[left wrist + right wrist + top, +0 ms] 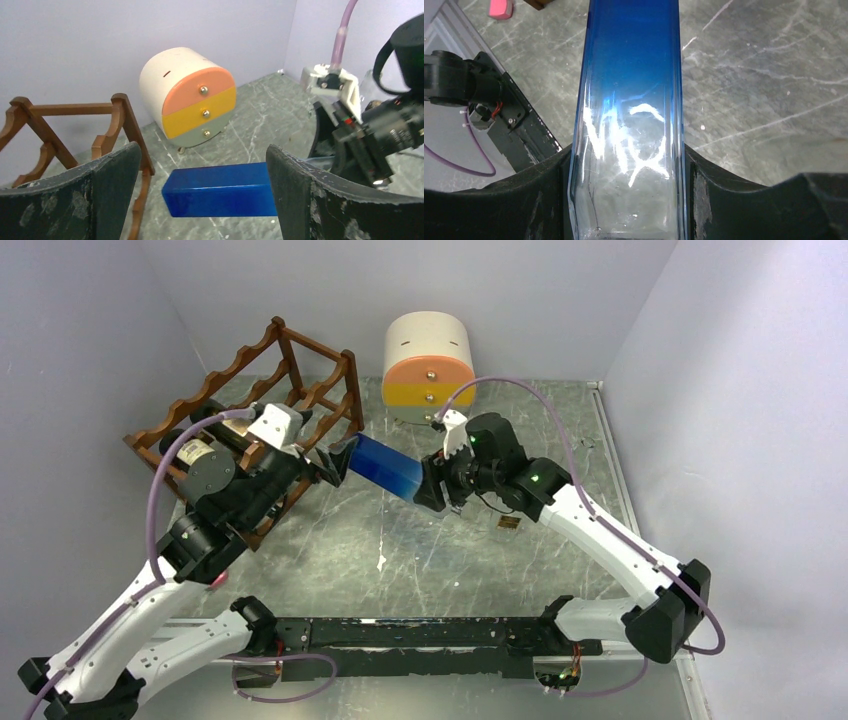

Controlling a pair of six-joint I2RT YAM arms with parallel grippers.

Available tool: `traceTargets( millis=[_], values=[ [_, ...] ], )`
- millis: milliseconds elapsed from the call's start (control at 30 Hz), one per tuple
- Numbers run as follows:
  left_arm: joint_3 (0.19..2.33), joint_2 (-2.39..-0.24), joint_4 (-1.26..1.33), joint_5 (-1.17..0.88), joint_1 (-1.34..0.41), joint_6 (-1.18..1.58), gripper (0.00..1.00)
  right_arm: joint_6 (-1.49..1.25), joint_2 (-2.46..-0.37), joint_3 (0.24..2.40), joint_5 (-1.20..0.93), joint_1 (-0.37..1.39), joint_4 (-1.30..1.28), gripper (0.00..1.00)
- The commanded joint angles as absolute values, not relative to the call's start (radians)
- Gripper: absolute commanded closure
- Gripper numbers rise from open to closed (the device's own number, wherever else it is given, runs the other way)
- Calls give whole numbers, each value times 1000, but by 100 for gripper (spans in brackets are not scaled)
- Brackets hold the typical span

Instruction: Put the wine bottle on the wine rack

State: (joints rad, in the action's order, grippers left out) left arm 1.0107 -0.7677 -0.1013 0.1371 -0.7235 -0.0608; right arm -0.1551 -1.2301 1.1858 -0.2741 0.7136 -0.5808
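Blue wine bottle (385, 468) held above the surface (400, 560), clamped in the right fingers (539, 195); left fingers (100, 195) spread wide short of its other end, near the wine rack (286, 350).

The right gripper (432, 487) clamps the pale end of the bottle (385, 468), one finger pressed to each side, its arm bent in from the bottle's right. The left gripper (332, 462) faces the bottle's blue end with fingers wide apart, its arm stretched out from the left.
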Motion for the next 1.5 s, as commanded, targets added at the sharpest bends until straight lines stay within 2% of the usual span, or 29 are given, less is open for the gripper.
traceTargets(
  millis=[0, 400, 1167, 1467],
  values=[
    [1061, -753, -65, 201, -722, 84, 2, -143, -1232, 1200, -325, 712, -268, 100],
    [1154, -740, -170, 206, -721, 95, 2, -199, -1339, 1193, -350, 721, -67, 100],
    [1165, -695, -254, 253, -721, 103, 2, -254, -1525, 1279, -342, 769, 192, 100],
    [1218, -708, -336, 243, -721, 95, 2, -235, -1709, 1373, -382, 774, 317, 100]
  ],
)
